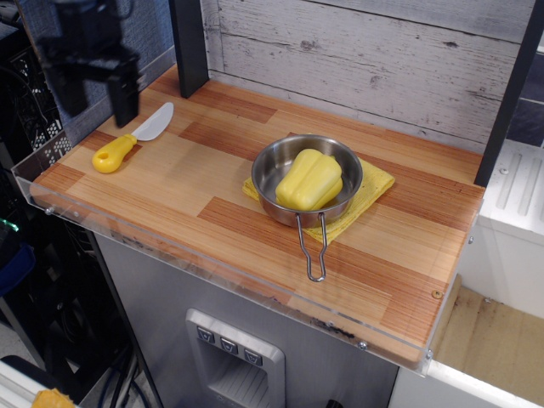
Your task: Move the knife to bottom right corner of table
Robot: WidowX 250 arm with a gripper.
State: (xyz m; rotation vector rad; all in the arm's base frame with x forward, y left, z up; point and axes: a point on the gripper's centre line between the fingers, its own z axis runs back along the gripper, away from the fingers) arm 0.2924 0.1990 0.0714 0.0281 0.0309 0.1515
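Observation:
The knife [127, 142] lies flat near the far left corner of the striped wood table [212, 221], its yellow handle toward the front left and its pale blade pointing back right. My black gripper [95, 106] hangs above the table's left edge, just left of and above the knife. Its two fingers point down with a gap between them, and it holds nothing.
A steel pan [308, 181] with a wire handle holds a yellow pepper-shaped block [308, 179] and sits on a yellow cloth [371, 189] at mid table. A black post [189, 47] stands at the back left. A clear acrylic rim [212, 263] edges the front.

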